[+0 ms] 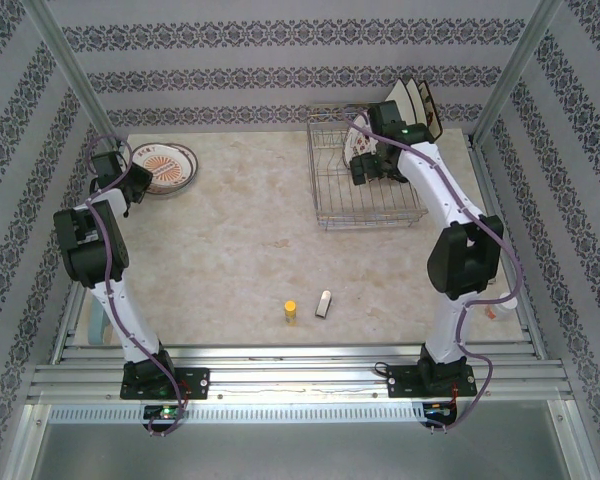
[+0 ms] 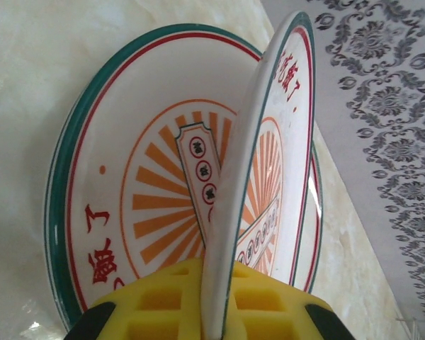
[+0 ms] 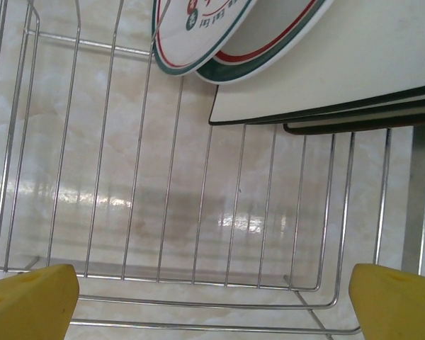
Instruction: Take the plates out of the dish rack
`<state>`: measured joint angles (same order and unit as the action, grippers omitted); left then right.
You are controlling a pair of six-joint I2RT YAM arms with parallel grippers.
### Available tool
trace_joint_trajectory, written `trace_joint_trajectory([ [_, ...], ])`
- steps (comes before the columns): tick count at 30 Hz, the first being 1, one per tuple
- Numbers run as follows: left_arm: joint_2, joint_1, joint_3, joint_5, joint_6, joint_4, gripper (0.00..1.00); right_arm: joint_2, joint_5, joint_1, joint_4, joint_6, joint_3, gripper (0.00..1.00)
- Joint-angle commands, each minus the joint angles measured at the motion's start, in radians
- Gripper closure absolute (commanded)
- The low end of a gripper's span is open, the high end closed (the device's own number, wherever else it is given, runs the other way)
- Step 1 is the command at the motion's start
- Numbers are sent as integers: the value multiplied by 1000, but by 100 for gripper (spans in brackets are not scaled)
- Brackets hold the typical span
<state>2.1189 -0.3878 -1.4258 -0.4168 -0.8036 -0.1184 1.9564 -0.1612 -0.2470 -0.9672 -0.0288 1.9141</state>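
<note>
A: While the left jaws are clamped on the lower rim of that round white plate with teal and red rings (image 2: 242, 177), how would you set it down?

B: It is tilted with its face mostly upward, right above a matching round plate (image 2: 127, 149) that lies flat on the pale marbled worktop (image 1: 240, 230) at the far left. I'd say this is the stacking step. Tip the held plate over until its face is level, keep it centred over the one beneath, and lower it slowly.

A: And when should it let go?

B: Only once the plate's underside rests on the lower plate. Released while tilted, it would likely land on one edge and clatter or skid off, since glazed plates slide easily.

A: What about the other side?

B: The right jaws are spread wide with nothing between them, hanging over the silver wire dish rack (image 1: 370, 222) at the far right. Round ringed plates (image 3: 198, 35) and square cream plates (image 3: 354, 64) lean in the slots at its far end, so the job looks well short of done.

A: Any advice there?

B: Come in along a slot, take one rim only, and lift straight up clear of the wires before swinging away.
</note>
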Motion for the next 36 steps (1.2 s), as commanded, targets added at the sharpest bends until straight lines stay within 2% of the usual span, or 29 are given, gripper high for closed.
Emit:
trace_joint_trajectory([
  [1,12,-2,-25,14,66,61,91,18,-25,-11,-41,18,38,2],
  [13,10,9,-60,45,196,189,73,38,-21,-20,-66,23,93,2],
  [18,1,26,-104,111,315,308,67,49,-24,-27,-80,27,118,2],
  [23,2,50,-165,195,422,425,56,51,-23,-31,-87,27,138,2],
  [31,42,88,-227,269,498,524,49,55,-17,-34,-102,33,167,2],
  [36,2,99,-224,337,544,564,43,56,-19,-33,-107,37,181,2],
])
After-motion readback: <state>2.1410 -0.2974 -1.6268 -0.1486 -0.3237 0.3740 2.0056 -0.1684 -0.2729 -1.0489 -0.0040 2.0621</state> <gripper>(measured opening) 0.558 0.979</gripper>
